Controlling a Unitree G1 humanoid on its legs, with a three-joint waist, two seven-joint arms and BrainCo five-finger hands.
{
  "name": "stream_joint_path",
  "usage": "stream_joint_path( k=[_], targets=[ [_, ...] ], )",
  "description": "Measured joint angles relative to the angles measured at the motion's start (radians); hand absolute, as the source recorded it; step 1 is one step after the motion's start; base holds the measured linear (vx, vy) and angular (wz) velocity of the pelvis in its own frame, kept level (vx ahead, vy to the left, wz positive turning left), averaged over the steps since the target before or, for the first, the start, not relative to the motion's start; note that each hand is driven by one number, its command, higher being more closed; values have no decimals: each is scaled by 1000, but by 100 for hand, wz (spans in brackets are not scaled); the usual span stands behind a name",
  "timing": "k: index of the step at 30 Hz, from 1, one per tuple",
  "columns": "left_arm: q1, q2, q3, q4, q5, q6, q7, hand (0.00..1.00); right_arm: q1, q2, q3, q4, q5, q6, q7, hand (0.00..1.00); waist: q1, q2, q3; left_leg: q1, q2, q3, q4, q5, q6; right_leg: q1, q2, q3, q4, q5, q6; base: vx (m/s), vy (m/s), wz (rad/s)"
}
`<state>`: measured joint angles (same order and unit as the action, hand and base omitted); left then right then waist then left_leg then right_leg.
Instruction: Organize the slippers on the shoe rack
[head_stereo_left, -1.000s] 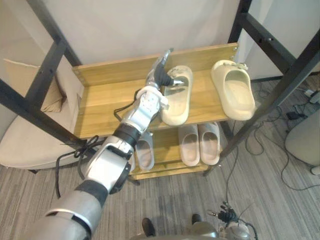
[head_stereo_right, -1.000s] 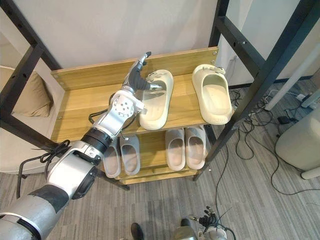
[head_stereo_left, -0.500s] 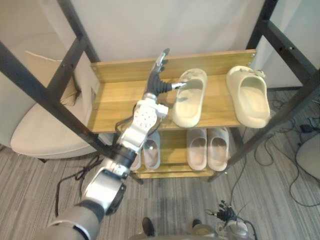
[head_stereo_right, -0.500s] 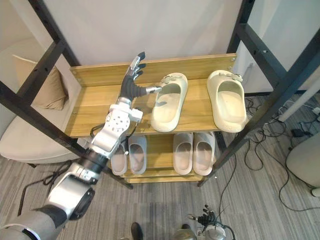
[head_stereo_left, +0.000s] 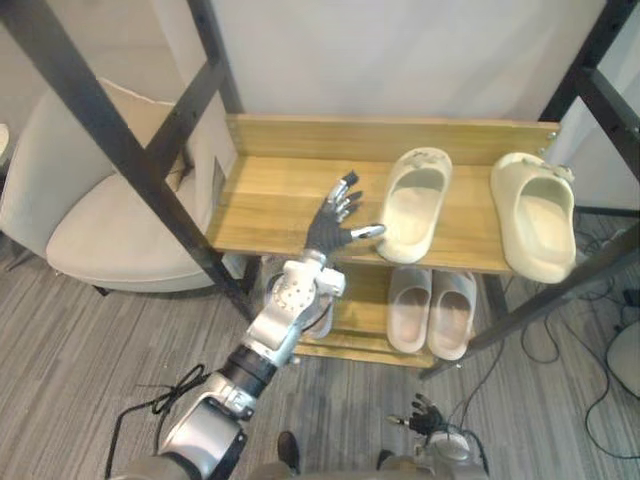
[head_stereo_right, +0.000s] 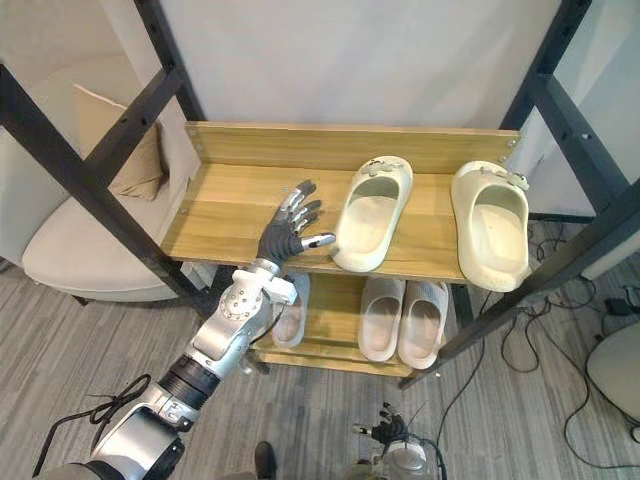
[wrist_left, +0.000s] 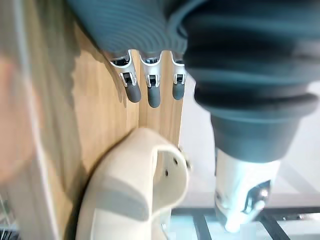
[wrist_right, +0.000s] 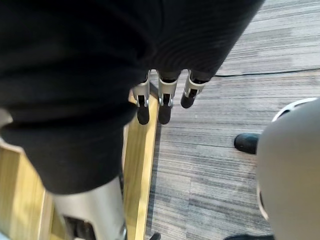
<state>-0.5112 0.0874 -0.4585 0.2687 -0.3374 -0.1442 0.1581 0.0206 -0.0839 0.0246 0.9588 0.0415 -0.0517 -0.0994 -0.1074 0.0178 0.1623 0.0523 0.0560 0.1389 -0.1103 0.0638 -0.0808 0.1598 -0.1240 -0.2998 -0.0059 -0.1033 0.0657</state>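
Two cream slippers lie on the wooden top shelf (head_stereo_left: 270, 190) of the shoe rack, toes toward the wall: one in the middle (head_stereo_left: 410, 200) and one at the right end (head_stereo_left: 535, 225). My left hand (head_stereo_left: 333, 225) hovers open over the shelf's front edge, fingers straight. Its thumb points at the middle slipper's heel, and I cannot tell whether it touches. The left wrist view looks past the straight fingers (wrist_left: 150, 92) to that slipper (wrist_left: 130, 195). My right hand (wrist_right: 160, 107) hangs open low above the floor, beside the rack's lower board (wrist_right: 140, 165).
On the lower shelf a pale pink pair (head_stereo_left: 430, 310) lies at the right, and another pair (head_stereo_right: 290, 320) is partly hidden behind my left arm. Black frame bars (head_stereo_left: 120, 140) cross in front. A beige armchair (head_stereo_left: 110, 220) stands left. Cables (head_stereo_right: 560, 340) lie on the floor at the right.
My left hand has drawn back from the middle slipper's side to the shelf's front edge and lowered. The camera has shifted, so the whole rack sits differently in view.
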Motion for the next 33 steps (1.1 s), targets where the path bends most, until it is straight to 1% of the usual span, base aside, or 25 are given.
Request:
stream_joint_path(
  k=[5, 8, 12, 14, 15, 18, 20, 25, 33],
  targets=[
    [0, -28, -52, 1, -3, 4, -9, 0, 0, 2, 18, 1, 0, 5, 0, 0, -2, -13, -7, 0, 0, 3, 0, 0, 0, -1, 0, 1, -1, 0, 0, 0, 0, 0],
    [-8, -36, -84, 7, -18, 4, -11, 0, 1, 3, 17, 3, 0, 5, 0, 0, -3, -15, -9, 1, 0, 12, 0, 0, 0, -1, 0, 5, -1, 0, 0, -4, 2, -1],
    [-45, -73, -102, 63, -20, 3, -9, 0, 1, 3, 15, 11, 0, 5, 0, 0, -5, -19, -11, 2, 1, 16, 0, 0, 0, -2, 0, 8, -1, 0, 1, -4, 1, -1],
    [-70, -76, -128, 83, -20, 4, -9, 0, 1, 4, 8, 14, 1, 6, -1, 0, -11, -20, -11, 2, 1, 19, 0, 0, 0, -3, 0, 11, -1, 1, 1, -15, 3, -4],
    [-77, -88, -130, 94, -20, 4, -9, 0, 0, 7, 1, 14, 2, 6, 0, 0, -19, -20, -11, 2, 2, 20, 0, 0, 0, -5, 0, 13, -1, 1, 1, -9, 3, -4],
    [-92, -108, -130, 115, -21, 4, -8, 0, -1, 8, -13, 15, 2, 6, -1, 0, -20, -20, -11, 1, 3, 30, 0, 0, 0, -10, 0, 20, -1, 1, 2, -7, 4, -8],
    [-104, -109, -129, 125, -21, 2, -5, 0, -2, 7, -20, 15, 2, 5, -1, 0, -22, -20, -11, 1, 5, 45, 0, -1, 0, -20, 0, 38, -1, 5, 6, -7, 13, -22],
    [-147, -110, -128, 178, -22, -1, -3, 0, -1, 7, -33, 16, 6, 5, -8, 0, -27, -24, -9, 1, 4, 50, 0, -1, 0, -21, -1, 39, -2, 8, 8, -1, 1, -2],
    [-173, -109, -106, 205, -22, -3, 14, 0, -2, 12, -61, 17, 7, 5, -13, 0, -34, -30, -7, -3, 4, 65, 0, -1, 0, -32, -2, 53, -3, 13, 12, -22, 9, -5]
  ],
)
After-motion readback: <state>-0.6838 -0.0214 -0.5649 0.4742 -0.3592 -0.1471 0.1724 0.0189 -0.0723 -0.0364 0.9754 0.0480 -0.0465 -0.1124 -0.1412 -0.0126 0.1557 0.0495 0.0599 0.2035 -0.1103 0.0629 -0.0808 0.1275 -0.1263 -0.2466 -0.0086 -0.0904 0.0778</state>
